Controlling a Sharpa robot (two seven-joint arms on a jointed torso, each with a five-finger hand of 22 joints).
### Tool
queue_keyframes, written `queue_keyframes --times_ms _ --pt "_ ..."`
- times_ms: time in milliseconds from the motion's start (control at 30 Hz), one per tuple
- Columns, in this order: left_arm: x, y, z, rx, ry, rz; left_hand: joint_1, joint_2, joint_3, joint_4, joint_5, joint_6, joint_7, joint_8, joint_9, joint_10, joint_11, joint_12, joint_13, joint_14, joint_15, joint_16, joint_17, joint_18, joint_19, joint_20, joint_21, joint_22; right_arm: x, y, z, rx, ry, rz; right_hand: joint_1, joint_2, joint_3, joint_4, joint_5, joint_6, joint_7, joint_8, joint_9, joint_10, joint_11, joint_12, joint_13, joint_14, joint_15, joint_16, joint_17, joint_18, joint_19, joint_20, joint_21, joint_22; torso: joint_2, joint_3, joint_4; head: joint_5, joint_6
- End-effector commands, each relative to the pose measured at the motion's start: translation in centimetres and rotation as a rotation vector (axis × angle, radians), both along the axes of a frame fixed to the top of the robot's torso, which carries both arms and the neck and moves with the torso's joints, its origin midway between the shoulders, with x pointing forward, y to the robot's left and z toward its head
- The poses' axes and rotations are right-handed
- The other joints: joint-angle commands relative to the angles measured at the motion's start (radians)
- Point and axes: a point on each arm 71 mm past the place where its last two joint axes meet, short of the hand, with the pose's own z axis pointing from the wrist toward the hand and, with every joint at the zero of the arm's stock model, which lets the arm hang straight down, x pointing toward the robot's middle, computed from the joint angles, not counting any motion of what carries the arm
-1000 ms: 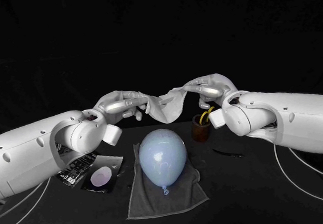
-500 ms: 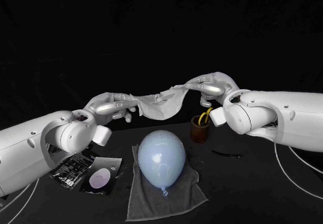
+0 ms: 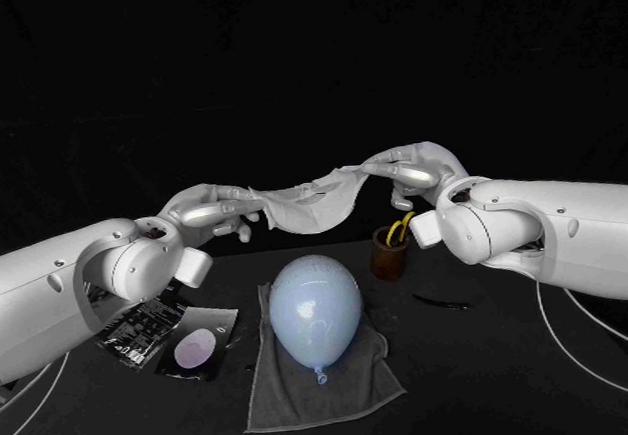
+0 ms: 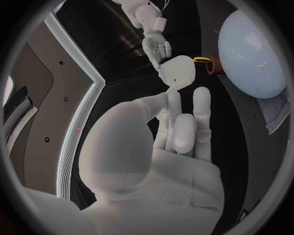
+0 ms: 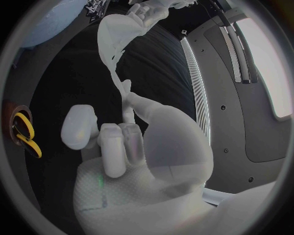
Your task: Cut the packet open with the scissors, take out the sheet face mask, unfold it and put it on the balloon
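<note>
A white sheet face mask hangs stretched in the air between my two hands, above and behind the balloon. My left hand pinches its left edge; my right hand pinches its right edge. The mask also appears past my left hand, and it stretches away from my right hand. The pale blue balloon lies on a grey towel at the table's middle. The opened packet lies flat to the balloon's left. Yellow-handled scissors stand in a brown cup.
A thin dark strip lies on the table to the right of the towel. The cup stands just behind the balloon's right side, below my right hand's fingers.
My left hand has moved a little further to the left, away from the right one, and the mask has been drawn out wider between them. The balloon and packet have not moved.
</note>
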Motion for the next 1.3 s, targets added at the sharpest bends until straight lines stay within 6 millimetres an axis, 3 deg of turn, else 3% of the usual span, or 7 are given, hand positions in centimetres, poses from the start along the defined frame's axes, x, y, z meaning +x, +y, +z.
queue_keyframes --times_ms 33,1000,1300 --pt "0.0 -0.1 0.2 -0.001 -0.012 0.010 -0.008 0.005 0.007 0.001 0.003 0.004 -0.002 0.005 0.094 0.009 0.001 0.006 -0.002 0.006 0.000 0.005 0.005 0.015 -0.010 0.000 0.006 0.001 -0.2 0.2 0.2 0.005 -0.019 0.009 0.000 0.007 0.005 -0.003 0.005 0.006 0.001 0.005 0.037 0.098 -0.008 0.006 0.251 0.102 -0.007 0.003 0.263 0.017 0.006 0.000 0.008 0.090 0.001 0.0001 -0.0005 0.002 0.001" --pt "-1.5 0.1 -0.6 -0.001 0.025 -0.026 -0.023 0.005 0.008 0.000 0.003 -0.004 -0.001 0.003 0.096 0.009 0.002 0.008 -0.002 0.010 0.000 0.012 0.011 0.015 -0.012 0.000 0.013 0.006 -2.0 1.1 -0.1 0.019 -0.007 0.050 -0.002 0.007 0.006 -0.005 0.005 0.006 0.001 0.007 0.038 0.097 -0.008 0.005 0.250 0.102 -0.007 0.003 0.263 0.018 0.005 0.000 0.007 0.090 0.000 -0.0006 0.0003 0.003 -0.010" --pt "-2.7 0.3 -1.1 0.001 0.048 -0.043 -0.024 0.005 0.008 0.000 0.003 -0.005 -0.001 0.003 0.096 0.009 0.002 0.009 -0.002 0.010 0.000 0.012 0.011 0.015 -0.012 0.000 0.013 0.006 -3.1 0.8 -0.7 0.031 0.019 0.050 -0.002 0.007 0.006 -0.005 0.005 0.006 0.001 0.007 0.038 0.097 -0.008 0.005 0.250 0.102 -0.007 0.003 0.263 0.018 0.005 0.000 0.007 0.090 0.000 -0.0003 0.0016 0.009 -0.015"
